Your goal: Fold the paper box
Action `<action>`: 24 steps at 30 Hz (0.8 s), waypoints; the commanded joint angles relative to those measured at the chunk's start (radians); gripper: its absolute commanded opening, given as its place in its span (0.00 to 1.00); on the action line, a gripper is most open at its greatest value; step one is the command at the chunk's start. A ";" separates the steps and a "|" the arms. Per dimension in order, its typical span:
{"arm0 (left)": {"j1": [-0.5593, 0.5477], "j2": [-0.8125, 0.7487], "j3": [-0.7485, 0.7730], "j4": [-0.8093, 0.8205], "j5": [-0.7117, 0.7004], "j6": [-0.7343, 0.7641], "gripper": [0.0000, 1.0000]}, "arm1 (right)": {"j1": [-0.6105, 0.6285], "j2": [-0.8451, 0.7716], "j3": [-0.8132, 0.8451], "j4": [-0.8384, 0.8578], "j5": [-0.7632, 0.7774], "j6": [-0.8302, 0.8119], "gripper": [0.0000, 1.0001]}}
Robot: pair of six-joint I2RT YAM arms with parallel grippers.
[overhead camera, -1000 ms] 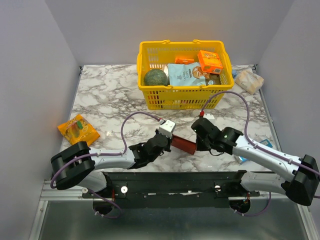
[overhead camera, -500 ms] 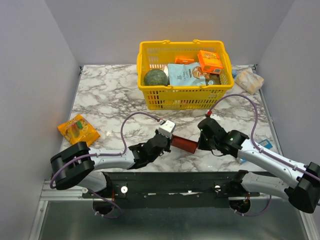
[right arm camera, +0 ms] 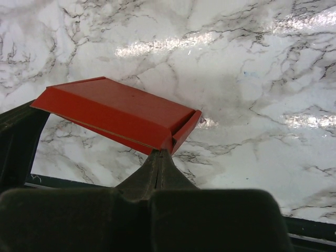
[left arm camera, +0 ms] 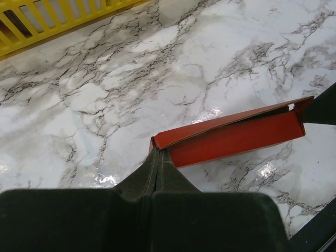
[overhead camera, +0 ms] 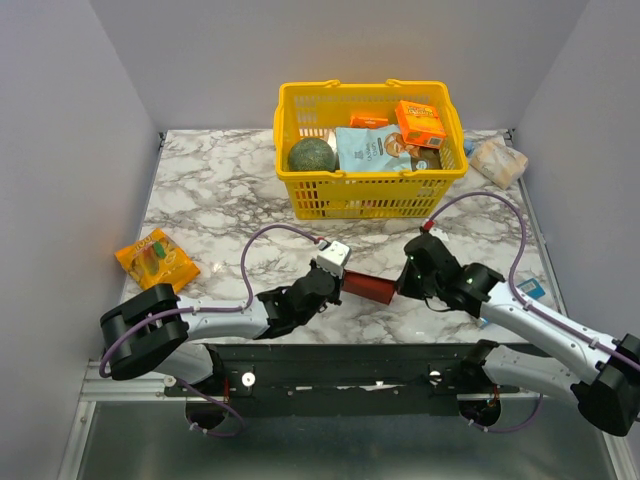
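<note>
Near the front edge of the marble tabletop (overhead camera: 220,190), between the two arms, sits the work. Yellow basket (overhead camera: 300,205) of groceries is well behind it, not involved.

Left arm (overhead camera: 225,320) reaches in from the left, right arm (overhead camera: 530,320) from the right, tips facing each other with the box (overhead camera: 368,290) between them.

Box is a red carton with depth between its faces, mostly folded. Its shadow in the right wrist view suggests it is lifted a bit off the marble, though I can't be sure. Long axis runs left to right across the top view, right end slightly nearer the bases. Broad face is up and tilted. The right end has a small upturned flap (right arm camera: 186,125). One long side shows a slit where two layers are not fully shut (left arm camera: 226,123).

Handling, my guess: very light, thin card, stiff only along the creases. It dents or buckles if squeezed mid-panel and can slip out of a pinch. Best held at the ends or on a creased edge, as now.

Left fingers (left arm camera: 152,176) are clenched tight, pinching the box's left end corner. Right fingers (right arm camera: 157,165) are also clenched, nipping the right end just under the flap.
</note>
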 commanded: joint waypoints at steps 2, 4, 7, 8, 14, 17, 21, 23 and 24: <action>-0.025 0.066 -0.061 -0.224 0.092 -0.014 0.00 | -0.020 -0.032 -0.013 0.123 -0.034 0.038 0.01; -0.025 0.067 -0.059 -0.224 0.092 -0.015 0.00 | -0.025 -0.031 -0.016 0.130 -0.039 0.043 0.01; -0.025 0.070 -0.056 -0.227 0.092 -0.014 0.00 | -0.026 -0.024 -0.018 0.132 -0.045 0.035 0.01; -0.025 0.072 -0.053 -0.229 0.092 -0.014 0.00 | -0.026 -0.021 -0.021 0.130 -0.045 0.032 0.00; -0.025 0.090 -0.021 -0.267 0.087 -0.034 0.00 | -0.028 -0.008 -0.061 0.103 -0.057 0.017 0.01; -0.025 0.107 -0.003 -0.290 0.079 -0.054 0.00 | -0.026 -0.008 -0.091 0.083 -0.057 0.012 0.01; -0.023 0.113 0.014 -0.313 0.067 -0.072 0.00 | -0.026 -0.014 -0.128 0.066 -0.054 -0.002 0.01; -0.025 0.115 0.019 -0.315 0.070 -0.074 0.00 | -0.026 -0.009 -0.147 0.061 -0.054 -0.003 0.01; -0.023 0.115 0.020 -0.315 0.069 -0.074 0.00 | -0.025 -0.008 -0.148 0.058 -0.054 -0.006 0.01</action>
